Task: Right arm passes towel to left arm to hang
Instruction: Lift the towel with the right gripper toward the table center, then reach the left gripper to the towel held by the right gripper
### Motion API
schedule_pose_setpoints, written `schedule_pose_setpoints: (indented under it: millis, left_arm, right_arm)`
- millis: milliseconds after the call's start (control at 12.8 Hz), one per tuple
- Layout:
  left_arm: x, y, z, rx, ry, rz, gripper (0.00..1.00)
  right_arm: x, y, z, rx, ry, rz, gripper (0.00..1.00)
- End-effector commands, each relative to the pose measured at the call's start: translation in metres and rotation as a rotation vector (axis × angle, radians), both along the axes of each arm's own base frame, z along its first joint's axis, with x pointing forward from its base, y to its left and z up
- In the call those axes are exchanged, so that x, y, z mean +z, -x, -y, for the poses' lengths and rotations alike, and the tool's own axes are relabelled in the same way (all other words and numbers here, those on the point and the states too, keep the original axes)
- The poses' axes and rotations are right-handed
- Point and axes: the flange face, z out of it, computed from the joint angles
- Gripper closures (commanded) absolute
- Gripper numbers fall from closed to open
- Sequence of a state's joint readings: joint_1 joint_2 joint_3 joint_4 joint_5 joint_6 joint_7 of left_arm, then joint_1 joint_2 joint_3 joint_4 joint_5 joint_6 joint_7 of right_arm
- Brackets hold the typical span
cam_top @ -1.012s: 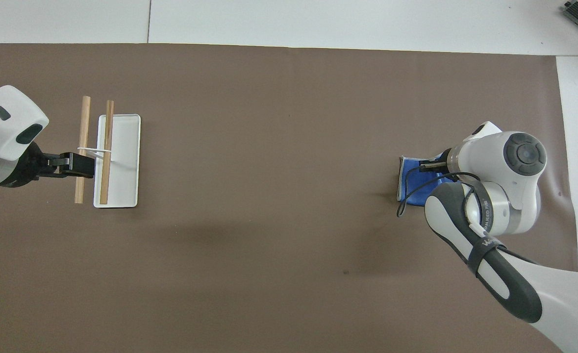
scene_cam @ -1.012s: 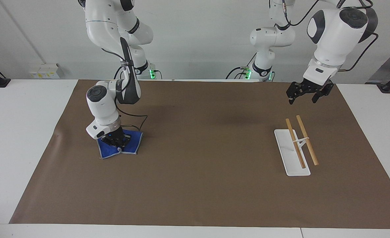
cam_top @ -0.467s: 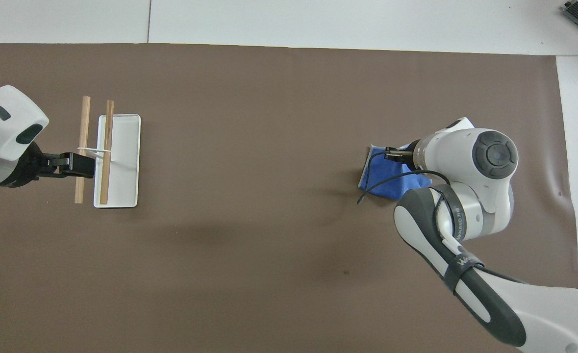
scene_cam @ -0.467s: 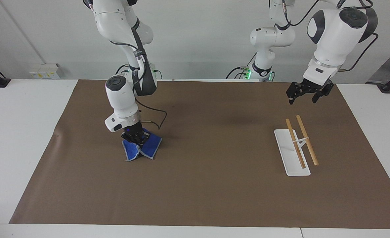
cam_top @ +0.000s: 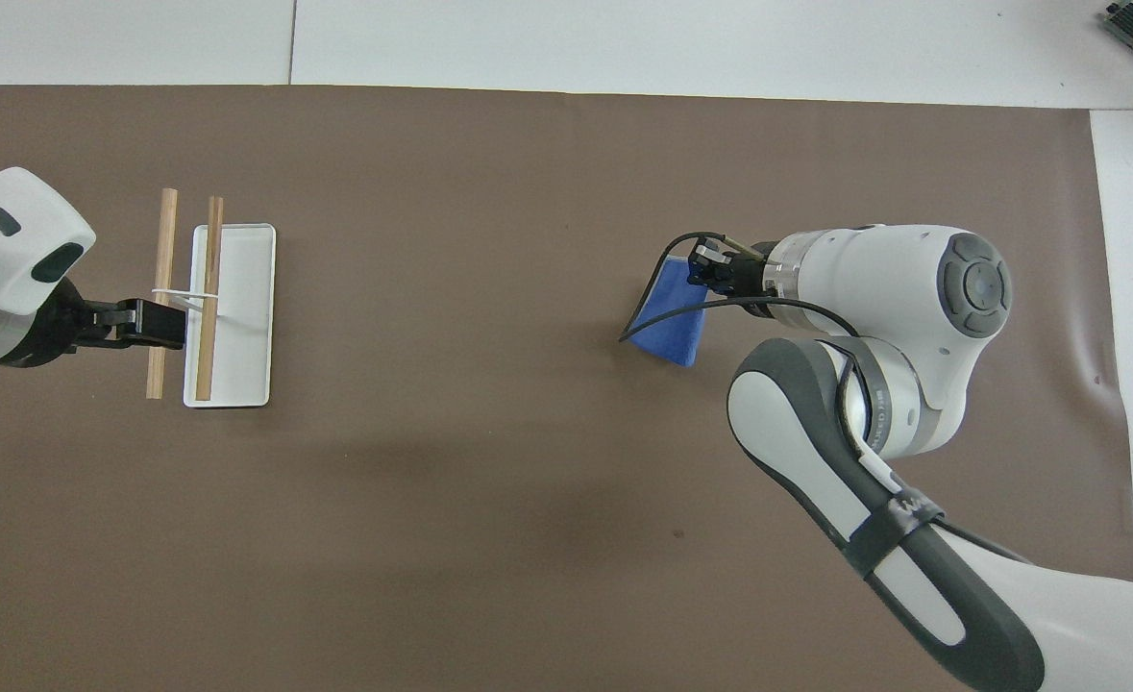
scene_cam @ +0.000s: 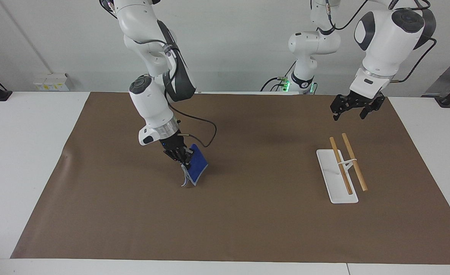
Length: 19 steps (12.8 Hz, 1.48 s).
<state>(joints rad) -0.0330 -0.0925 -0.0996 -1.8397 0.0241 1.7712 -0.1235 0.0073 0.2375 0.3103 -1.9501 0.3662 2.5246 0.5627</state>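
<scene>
My right gripper (scene_cam: 182, 157) is shut on the blue towel (scene_cam: 195, 167) and holds it up in the air over the brown mat, tilted toward the middle. The towel hangs folded from the fingers, its lower corner just above the mat; it also shows in the overhead view (cam_top: 674, 317), beside the right gripper (cam_top: 705, 274). My left gripper (scene_cam: 350, 111) waits open in the air over the mat near the rack's end closest to the robots; in the overhead view (cam_top: 155, 322) it covers part of one of the rack's wooden bars.
A towel rack with a white base (scene_cam: 333, 181) and two wooden bars (scene_cam: 347, 162) stands toward the left arm's end of the table; it also shows in the overhead view (cam_top: 237, 317). A brown mat (scene_cam: 247, 214) covers the table.
My right gripper has lifted the towel off the mat and carried it toward the middle of the table, tilting its wrist. The left arm has not moved.
</scene>
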Motion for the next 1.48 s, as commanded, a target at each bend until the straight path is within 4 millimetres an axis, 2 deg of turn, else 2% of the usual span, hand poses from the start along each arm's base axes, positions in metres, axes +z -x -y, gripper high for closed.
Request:
schedule_pose_setpoints:
  millis: [0,156,467,623,857,1012,1246,1402]
  left_arm:
    - [0.002,0.007,-0.004,0.003,0.012,-0.001,0.0]
    - [0.002,0.007,-0.002,-0.002,0.012,0.0,0.0]
    - [0.003,0.006,0.003,-0.005,0.013,0.011,0.0]
    - [0.001,0.006,0.002,0.005,0.034,0.007,0.0]
    - [0.004,0.01,0.011,0.17,0.224,-0.021,0.0]
    - [0.005,0.008,0.023,0.307,0.315,-0.024,0.0]
    - [0.001,0.009,0.034,0.494,0.472,-0.042,0.0]
    - [-0.009,0.014,0.043,0.651,0.569,-0.043,0.0]
  right_arm:
    - [0.012,0.001,-0.038,-0.083,-0.145,0.01,1.0]
    - [0.018,0.01,-0.072,-0.123,-0.228,0.031,1.0]
    - [0.038,0.016,-0.104,-0.18,-0.363,0.005,1.0]
    - [0.056,0.015,-0.132,-0.22,-0.444,-0.026,1.0]
    - [0.08,-0.004,-0.138,-0.295,-0.526,-0.041,1.0]
    - [0.092,-0.006,-0.153,-0.328,-0.568,-0.065,1.0]
    - [0.094,-0.004,-0.157,-0.332,-0.569,-0.072,1.0]
    - [0.092,-0.002,-0.16,-0.336,-0.571,-0.083,1.0]
